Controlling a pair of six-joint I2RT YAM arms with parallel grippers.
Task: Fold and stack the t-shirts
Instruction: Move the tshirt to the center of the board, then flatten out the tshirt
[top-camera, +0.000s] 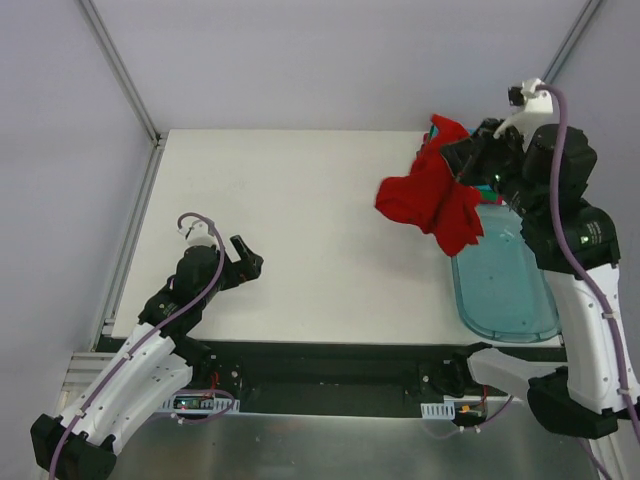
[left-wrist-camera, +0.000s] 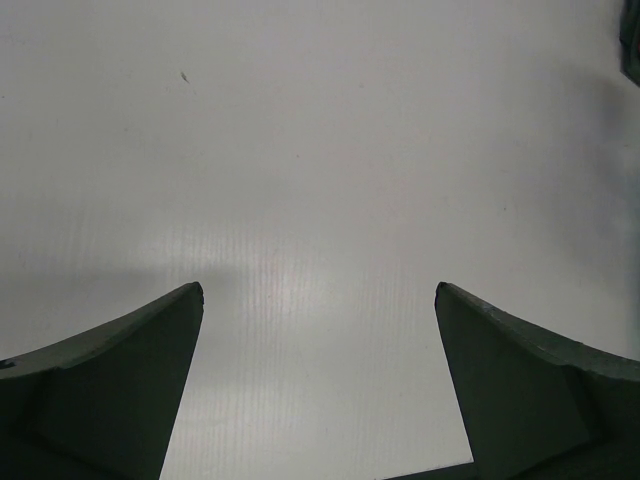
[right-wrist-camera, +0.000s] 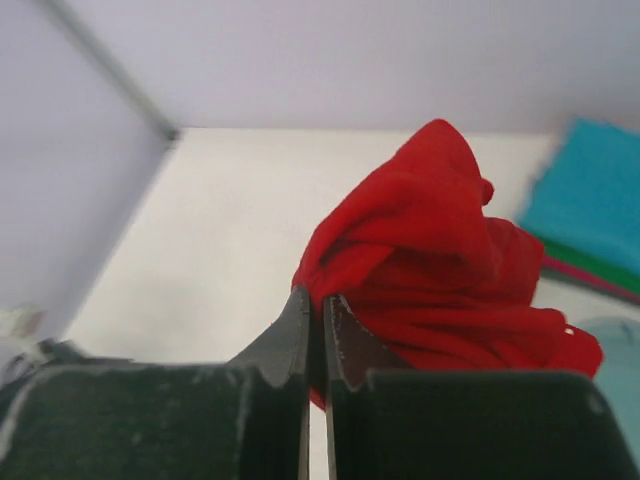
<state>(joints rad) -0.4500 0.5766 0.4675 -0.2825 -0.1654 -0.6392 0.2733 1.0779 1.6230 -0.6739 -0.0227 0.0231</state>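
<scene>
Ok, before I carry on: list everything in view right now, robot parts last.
red t-shirt: one, bright red, bunched and hanging from my right gripper, high above the table's far right, beside the tub's far end
folded t-shirts: one stack, teal on top with green and pink edges under it, far right behind the red one; exact count unclear
tub: one, clear bluish, along the table's right edge
table: one, white, under everything
left fingers: two, dark, open and holding nothing, over the near left of the table
right fingers: two, dark, shut on a fold of the red t-shirt
</scene>
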